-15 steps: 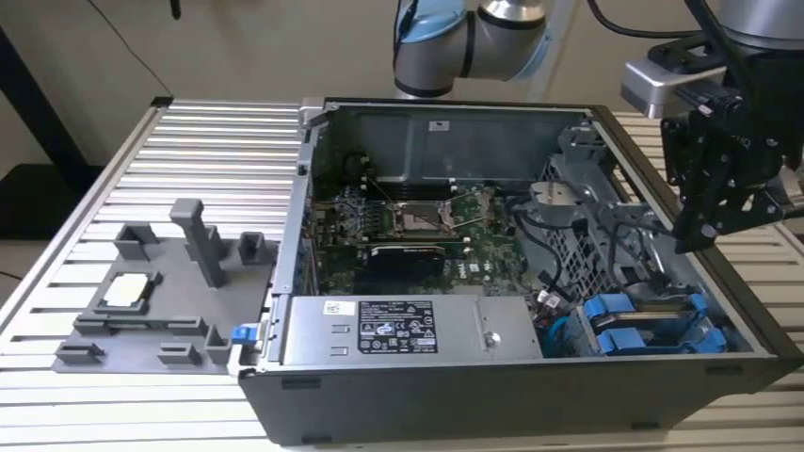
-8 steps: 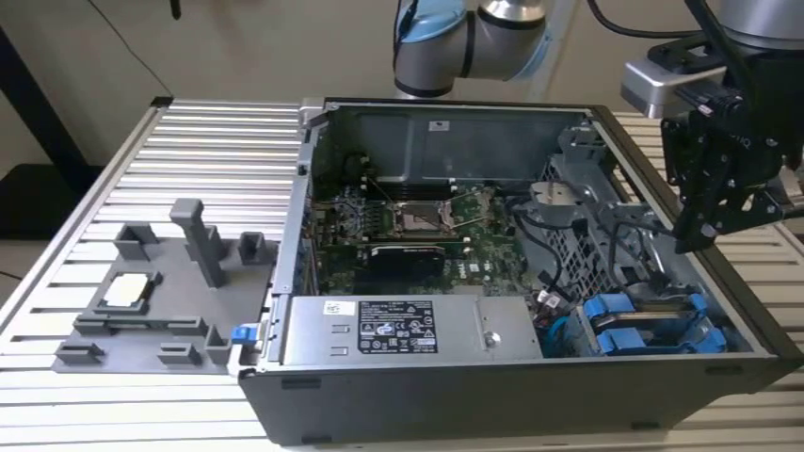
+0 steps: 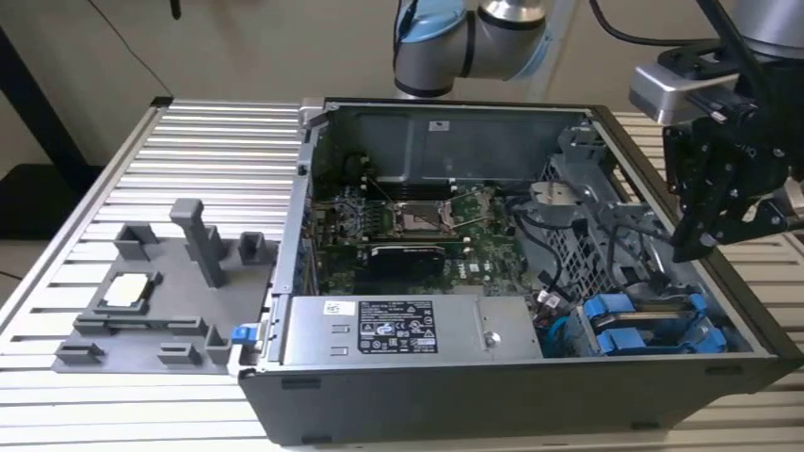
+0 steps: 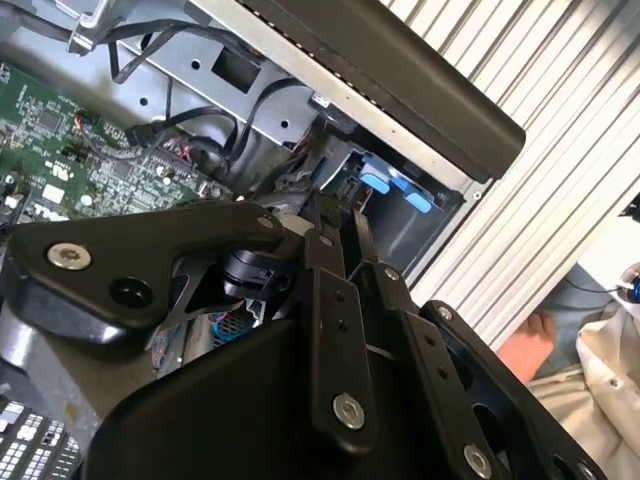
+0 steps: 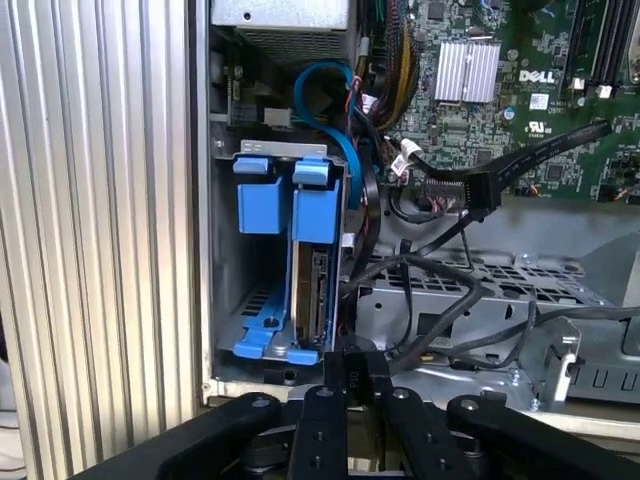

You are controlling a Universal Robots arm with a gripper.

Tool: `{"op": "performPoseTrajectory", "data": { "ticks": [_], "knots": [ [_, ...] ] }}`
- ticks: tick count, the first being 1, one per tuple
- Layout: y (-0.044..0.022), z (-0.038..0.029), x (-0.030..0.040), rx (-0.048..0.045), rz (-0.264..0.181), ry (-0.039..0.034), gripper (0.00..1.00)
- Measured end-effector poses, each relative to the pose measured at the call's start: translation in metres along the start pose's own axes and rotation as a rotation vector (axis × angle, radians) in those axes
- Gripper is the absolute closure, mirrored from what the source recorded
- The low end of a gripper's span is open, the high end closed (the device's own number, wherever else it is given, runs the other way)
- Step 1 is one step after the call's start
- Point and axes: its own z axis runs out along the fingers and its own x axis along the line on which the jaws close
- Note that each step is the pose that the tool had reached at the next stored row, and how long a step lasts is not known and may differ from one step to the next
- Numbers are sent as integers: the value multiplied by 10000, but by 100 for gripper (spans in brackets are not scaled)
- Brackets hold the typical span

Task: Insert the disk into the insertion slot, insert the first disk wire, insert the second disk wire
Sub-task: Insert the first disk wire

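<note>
The disk (image 5: 318, 292) stands on edge inside the insertion slot (image 5: 225, 300), held in its bright blue carrier (image 5: 318, 205); its connector edge faces out with nothing plugged into it. In the exterior view the blue carriers (image 3: 641, 325) sit in the case's front right corner. A black wire with a flat plug (image 5: 470, 190) hangs loose beside the cage, and a blue wire (image 5: 335, 110) curves above the disk. My gripper (image 5: 357, 362) hovers just off the disk's connector edge, fingers (image 4: 322, 230) closed on something between them. In the exterior view the gripper (image 3: 688, 247) hangs above the case's right wall.
The open computer case (image 3: 270, 386) lies on a slatted metal table (image 3: 214, 141). A grey power-supply box (image 3: 402, 330) sits beside the cage, the motherboard (image 3: 415, 226) behind it. A grey fixture (image 3: 164, 282) stands on the exterior view's left. A person's hand (image 4: 528, 345) rests past the table edge.
</note>
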Motion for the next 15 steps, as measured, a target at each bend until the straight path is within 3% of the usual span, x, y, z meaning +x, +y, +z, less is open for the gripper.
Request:
{"op": "performPoseTrajectory", "data": {
  "ticks": [9, 12, 15],
  "knots": [
    [-70, 59, 162, -799, -55, -52, 81],
    [-85, 86, 222, -971, -68, -65, 81],
    [-92, 116, 271, -1059, -68, -68, 81]
  ]
}}
